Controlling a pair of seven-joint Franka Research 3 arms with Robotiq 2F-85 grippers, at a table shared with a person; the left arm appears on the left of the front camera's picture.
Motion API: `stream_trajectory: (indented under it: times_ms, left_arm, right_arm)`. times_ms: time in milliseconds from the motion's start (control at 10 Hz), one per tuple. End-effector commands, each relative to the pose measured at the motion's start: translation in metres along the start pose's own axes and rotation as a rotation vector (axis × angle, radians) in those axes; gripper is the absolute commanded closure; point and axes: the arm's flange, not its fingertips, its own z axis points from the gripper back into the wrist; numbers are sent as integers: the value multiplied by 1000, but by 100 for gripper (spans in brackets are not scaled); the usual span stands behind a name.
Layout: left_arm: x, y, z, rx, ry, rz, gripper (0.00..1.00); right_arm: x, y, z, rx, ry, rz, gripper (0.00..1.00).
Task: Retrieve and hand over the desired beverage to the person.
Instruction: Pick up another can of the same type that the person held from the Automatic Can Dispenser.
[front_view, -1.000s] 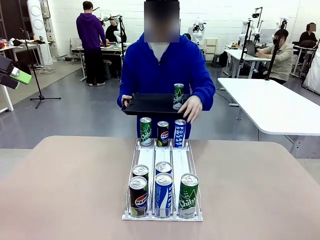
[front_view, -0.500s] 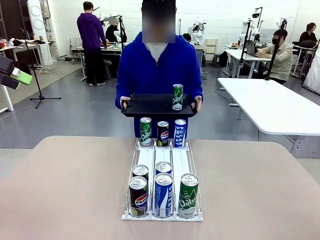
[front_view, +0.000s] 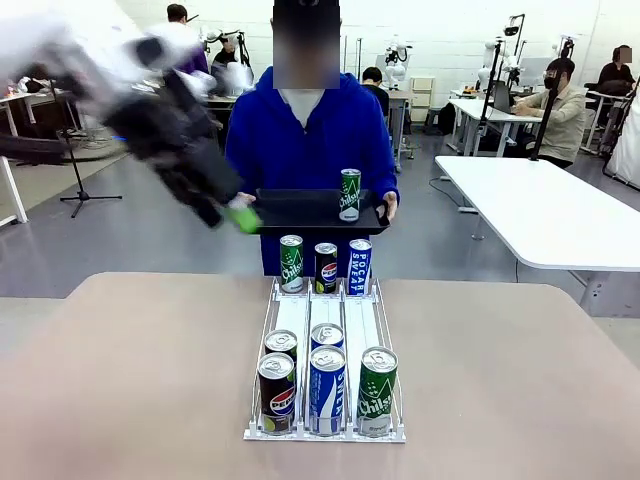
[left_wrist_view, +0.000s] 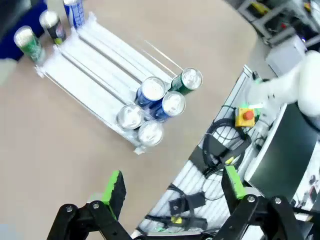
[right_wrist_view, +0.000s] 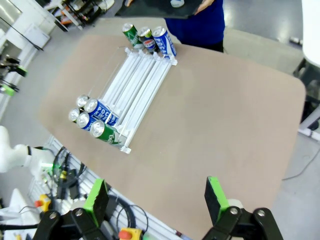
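Left hand (front_view: 232, 214), open and empty, has swung in from the side; the 8 cans (front_view: 327, 385) in their rack (front_view: 296, 315) wait below it, the person (front_view: 310, 130) beyond. Picking likely comes next.

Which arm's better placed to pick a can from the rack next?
Left, probably. Both are open, but the left gripper sees the rack close below, its front cans large. The right gripper looks to sit higher, with the whole table in its view.
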Motion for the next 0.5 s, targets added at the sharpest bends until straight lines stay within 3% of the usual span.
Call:
stream_trajectory:
  times_ms: [0, 200, 400]
  left_arm:
    - [40, -16, -33, 195, 75, 206, 0]
    - [45, -47, -82, 320, 146, 249, 0]
    - [43, -67, -110, 423, 137, 283, 0]
  right_arm:
    - [0, -1, -1, 9, 3, 0, 0]
    - [0, -1, -1, 9, 3, 0, 0]
    - [0, -1, -1, 9, 3, 0, 0]
